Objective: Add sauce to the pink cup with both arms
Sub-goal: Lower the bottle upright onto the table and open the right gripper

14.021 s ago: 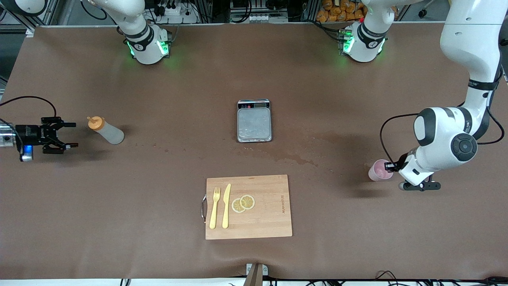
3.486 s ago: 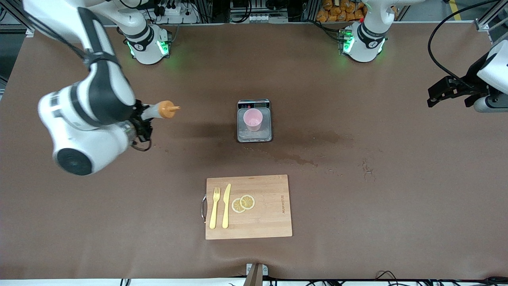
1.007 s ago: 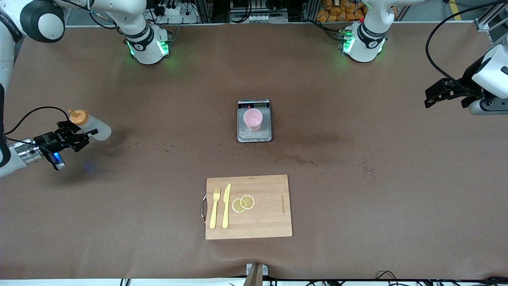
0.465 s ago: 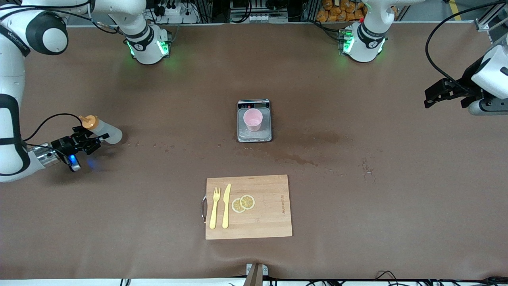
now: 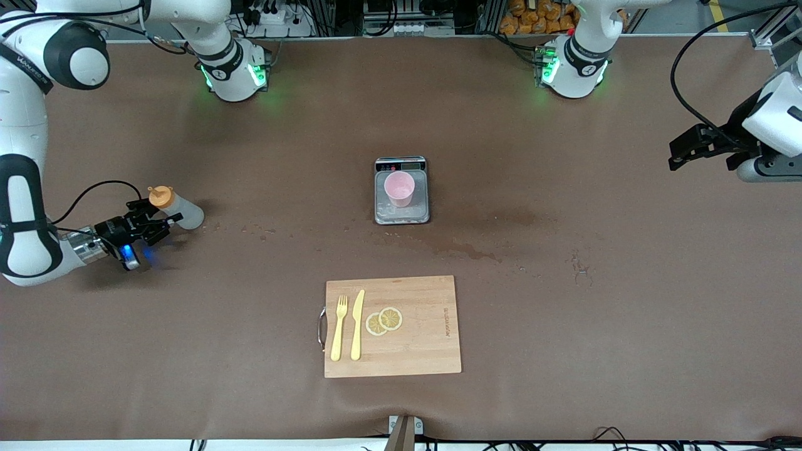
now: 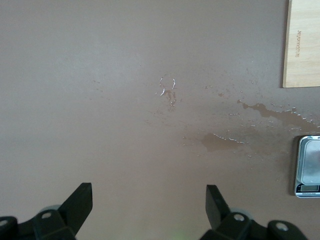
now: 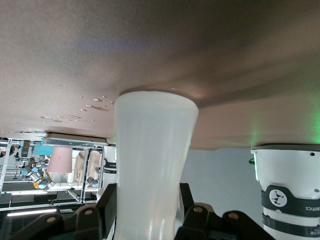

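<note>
The sauce bottle (image 5: 182, 212), translucent with an orange cap, is near the right arm's end of the table, its base down at the tabletop. My right gripper (image 5: 158, 218) is shut on its body. In the right wrist view the fingers (image 7: 100, 210) press both sides of the bottle (image 7: 155, 145). The pink cup (image 5: 399, 188) stands upright on a small scale (image 5: 401, 214) at the table's middle and also shows small in the right wrist view (image 7: 61, 160). My left gripper (image 5: 680, 153) is open and empty over the left arm's end of the table, its fingers wide apart in the left wrist view (image 6: 148, 196).
A wooden cutting board (image 5: 426, 326) with a yellow fork, a knife and two lemon slices lies nearer the front camera than the scale. Wet stains (image 5: 463, 250) mark the table beside the scale. The scale's corner (image 6: 307, 172) and the board's edge (image 6: 302, 45) show in the left wrist view.
My right gripper has carried the sauce bottle back from the cup toward the right arm's end, then lower and a little toward the middle. The left arm has put the pink cup on the scale and moved up clear of it.
</note>
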